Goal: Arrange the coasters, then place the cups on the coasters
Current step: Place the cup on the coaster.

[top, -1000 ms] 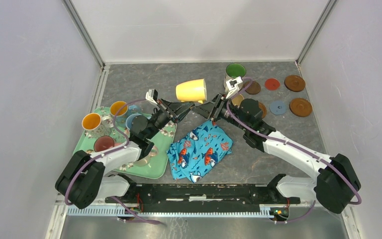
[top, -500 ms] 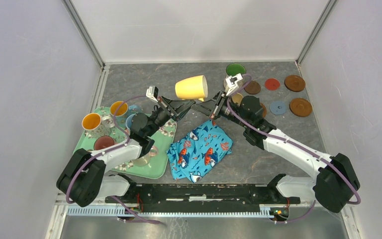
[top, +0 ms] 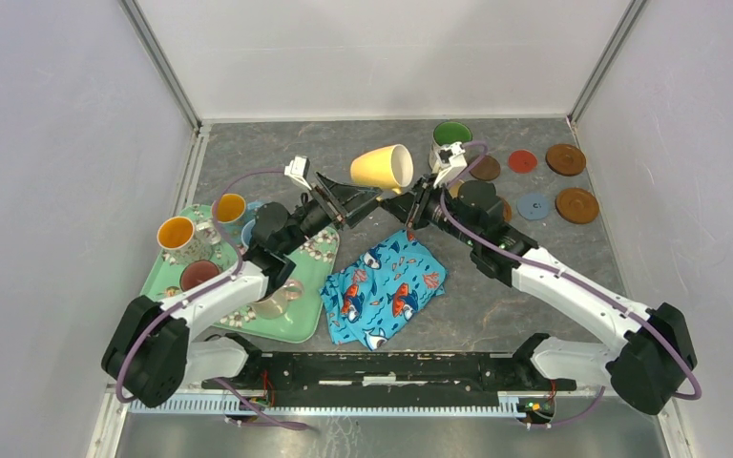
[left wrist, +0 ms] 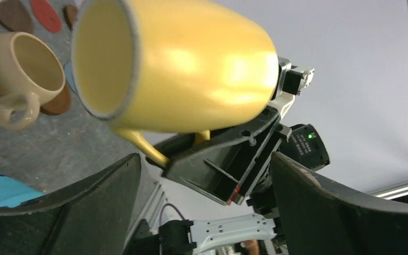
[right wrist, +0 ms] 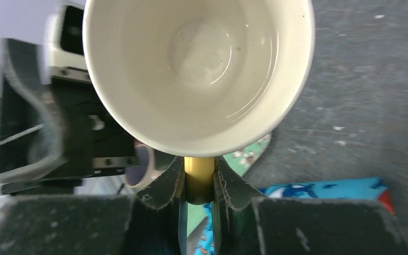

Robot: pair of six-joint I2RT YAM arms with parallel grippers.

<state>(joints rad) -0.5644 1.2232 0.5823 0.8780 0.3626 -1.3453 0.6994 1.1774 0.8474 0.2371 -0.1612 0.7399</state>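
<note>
Yellow glazed ceramic mug: hanging tilted in the air over the grey bench, between the two claws, mouth facing right.
Right claw: pinching only the mug's thin yellow handle, jaws nearly closed on it.
Left claw: gaping wide and gripping nothing (its fingers are flanking the mug, apparently without contact).
Free targets: red round coaster and blue-grey round coaster, lying at the right rear.
Risk, pivoting: the heavy body is likely loading a handle-only pinch, so it may swing or slip and land off-centre.
Risk, collision: the beige handled mug is sitting close by, and a swinging mug could strike it.
</note>
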